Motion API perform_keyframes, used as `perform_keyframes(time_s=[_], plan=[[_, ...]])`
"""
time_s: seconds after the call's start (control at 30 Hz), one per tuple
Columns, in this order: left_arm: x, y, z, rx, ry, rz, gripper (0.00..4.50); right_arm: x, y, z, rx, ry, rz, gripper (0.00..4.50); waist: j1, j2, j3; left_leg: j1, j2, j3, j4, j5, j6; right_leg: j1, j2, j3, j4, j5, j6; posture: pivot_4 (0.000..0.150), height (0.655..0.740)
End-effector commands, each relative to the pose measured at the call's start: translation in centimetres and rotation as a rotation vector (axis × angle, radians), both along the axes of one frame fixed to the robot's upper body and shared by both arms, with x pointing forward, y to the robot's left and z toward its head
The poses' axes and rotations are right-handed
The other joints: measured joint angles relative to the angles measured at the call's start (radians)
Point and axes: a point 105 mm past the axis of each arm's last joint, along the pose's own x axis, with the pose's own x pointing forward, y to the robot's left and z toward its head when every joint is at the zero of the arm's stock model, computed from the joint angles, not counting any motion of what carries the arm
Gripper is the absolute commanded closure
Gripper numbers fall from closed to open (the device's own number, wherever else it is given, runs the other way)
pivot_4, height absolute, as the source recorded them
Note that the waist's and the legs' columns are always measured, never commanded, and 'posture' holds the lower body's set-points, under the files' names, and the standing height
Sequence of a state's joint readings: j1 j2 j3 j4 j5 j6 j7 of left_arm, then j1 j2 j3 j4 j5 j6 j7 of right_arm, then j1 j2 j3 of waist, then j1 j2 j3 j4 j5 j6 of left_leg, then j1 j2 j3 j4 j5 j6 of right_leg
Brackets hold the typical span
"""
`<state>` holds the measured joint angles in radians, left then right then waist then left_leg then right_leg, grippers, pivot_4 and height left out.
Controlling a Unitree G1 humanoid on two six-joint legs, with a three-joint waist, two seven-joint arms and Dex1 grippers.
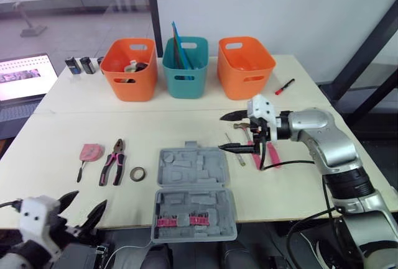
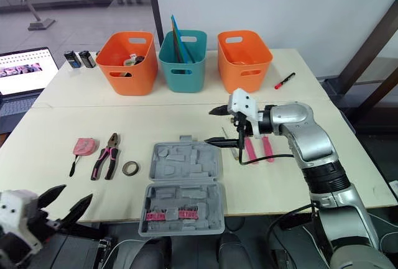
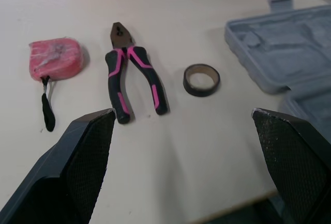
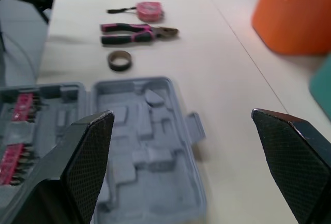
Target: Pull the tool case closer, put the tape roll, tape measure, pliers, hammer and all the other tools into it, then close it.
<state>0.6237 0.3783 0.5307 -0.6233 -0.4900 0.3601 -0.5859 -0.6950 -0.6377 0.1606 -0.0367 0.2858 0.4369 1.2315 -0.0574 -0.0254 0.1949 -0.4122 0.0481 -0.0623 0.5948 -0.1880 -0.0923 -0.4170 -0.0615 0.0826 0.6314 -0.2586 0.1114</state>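
At the far left, your laptop (image 1: 23, 76) is cut off by the frame edge. What lies inside the left orange bin (image 1: 129, 70) is hard to make out. Farther right, the right gripper (image 1: 222, 133) and its cable cover part of a group of pink-handled tools (image 2: 250, 149), so you cannot tell them apart there.

The grey tool case (image 1: 193, 194) lies open and flat at the middle of the table (image 1: 186, 113), with its near half at the front edge. That half carries a row of pink bits, while the moulded far half holds no tools.

The left gripper (image 1: 87, 202) hangs low at the near left corner with its fingers spread wide, holding nothing. Just beyond it lie the pink tape measure (image 1: 91, 151), the pink-and-black pliers (image 1: 113, 160) and the dark tape roll (image 1: 138, 173) — all on the table left of the case, apart from one another.

At the back stand the left orange bin, a teal bin (image 1: 185, 67) with blue sticks and a second orange bin (image 1: 245, 67), with small dark cylinders (image 1: 81, 65) to their left and a red marker (image 1: 285, 87) to their right.

The right gripper hovers beside the case's far right corner — fingers wide, empty.
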Motion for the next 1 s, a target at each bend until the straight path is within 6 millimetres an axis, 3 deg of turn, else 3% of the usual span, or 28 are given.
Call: perform_keyframes(time_s=[0.03,0.2,0.3,0.37,0.5,1.0], plan=[[1.7,-2.4,0.2,0.032,-0.016,0.004,0.08,-1.6,1.4,1.1,-0.008,0.046,0.099,0.0,0.001,0.0,0.0,0.0,0.0,0.0,0.001,0.0,0.0,0.0,0.0,0.0,0.0,0.0,0.0,0.15,0.7364],[4.3,-5.2,-0.4,0.059,0.035,-0.008,0.08,-2.8,1.5,0.2,-0.139,0.024,0.174,0.0,0.003,0.0,0.0,0.0,0.0,-0.001,0.001,0.0,0.0,0.001,0.002,0.0,0.001,0.001,0.0,0.15,0.7364],[6.0,-5.8,-0.3,0.038,0.054,0.021,0.08,-3.5,1.7,0.5,-0.114,0.058,0.19,0.0,0.003,0.0,0.0,0.0,0.0,-0.001,0.001,0.0,0.001,0.001,0.002,0.0,0.001,0.001,0.0,0.15,0.7364],[7.1,-5.7,-0.5,0.025,0.077,0.038,0.61,-3.8,1.8,0.6,-0.108,0.068,0.193,0.0,0.004,0.0,0.0,0.0,0.001,-0.003,0.001,0.0,0.001,0.001,0.003,-0.001,0.002,0.002,0.002,0.15,0.7364],[7.9,-6.3,-1.9,0.038,0.157,0.012,2.52,-3.9,1.9,0.6,-0.112,0.061,0.18,0.0,0.002,0.0,0.0,0.001,0.001,-0.004,0.001,0.0,0.001,0.002,0.004,-0.001,0.003,0.002,0.003,0.15,0.7364],[10.2,-6.4,-2.9,0.054,0.184,0.021,2.52,-3.6,2.5,0.2,-0.116,0.037,0.151,0.0,0.013,0.0,0.0,0.001,0.001,-0.005,0.001,0.0,0.001,0.003,0.004,-0.001,0.002,0.002,0.002,0.15,0.7364]])
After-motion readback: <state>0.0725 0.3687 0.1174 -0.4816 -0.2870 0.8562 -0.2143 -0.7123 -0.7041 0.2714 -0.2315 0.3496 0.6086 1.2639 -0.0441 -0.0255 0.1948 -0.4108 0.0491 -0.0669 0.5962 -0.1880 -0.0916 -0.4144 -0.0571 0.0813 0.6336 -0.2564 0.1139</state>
